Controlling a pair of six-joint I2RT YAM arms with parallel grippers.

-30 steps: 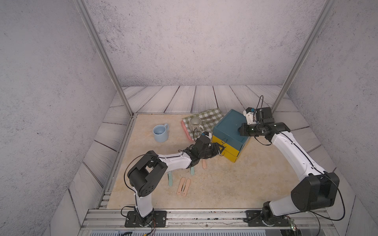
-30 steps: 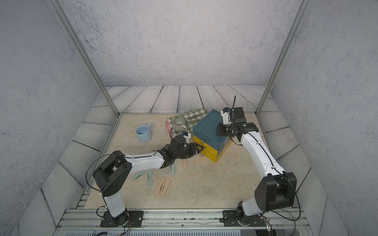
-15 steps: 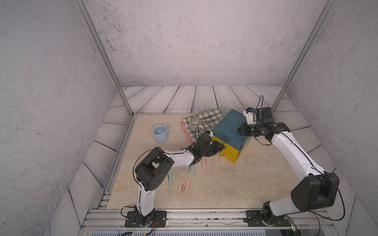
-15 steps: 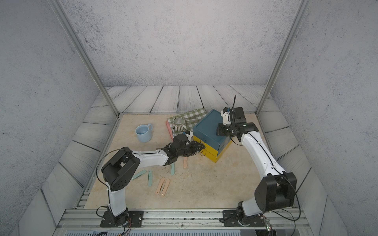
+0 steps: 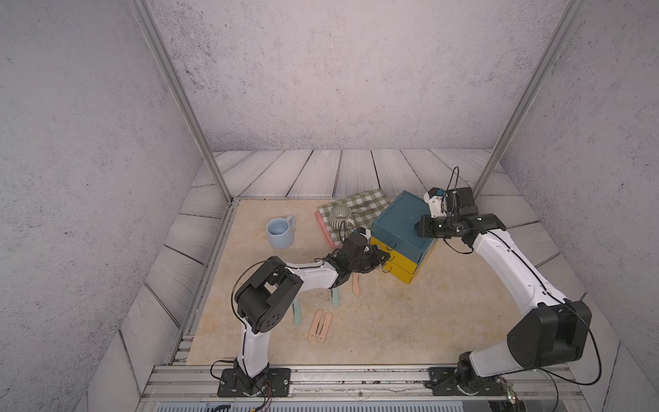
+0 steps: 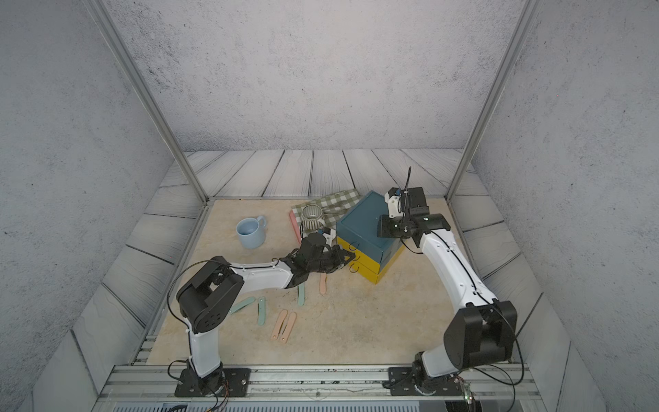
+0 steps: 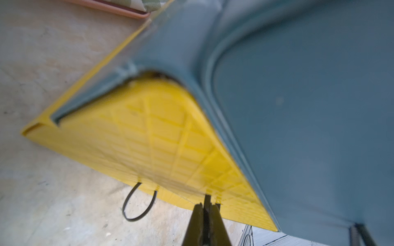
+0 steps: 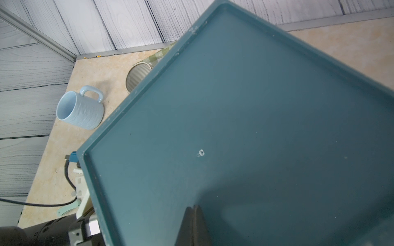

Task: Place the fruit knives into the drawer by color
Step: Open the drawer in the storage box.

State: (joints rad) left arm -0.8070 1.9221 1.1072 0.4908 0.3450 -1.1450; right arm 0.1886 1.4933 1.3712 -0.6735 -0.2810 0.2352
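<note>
**Left arm pinching a drawer pull, right arm pinning the chest**

The left gripper (image 7: 205, 205) is pressed together on a thin black ring pull (image 7: 206, 197) of a yellow drawer (image 7: 149, 136); it looks like the upper yellow one. The other pull (image 7: 124, 206) hangs free. No drawer looks drawn out yet. The right gripper (image 8: 195, 207) is pressed together with nothing in it, tips down on the teal top of the chest (image 5: 399, 224), which sits toward the far right corner of the tabletop (image 6: 356, 321).

Mint-green knives (image 6: 261, 311) and peach-pink knives (image 6: 279, 324) lie loose between the middle and the near left corner. One peach knife (image 6: 323, 283) lies just in front of the chest, under the left wrist. No olive-grey ones are visible.

Risks:
- The ring is thin, so it could slip out of the pinch on the pull.
- If the right arm's press is too light, the whole chest may slide or tip toward the left arm.
- The opening drawer or the left forearm could knock the knives below.
- Too long a pull could bring the drawer right out.
</note>
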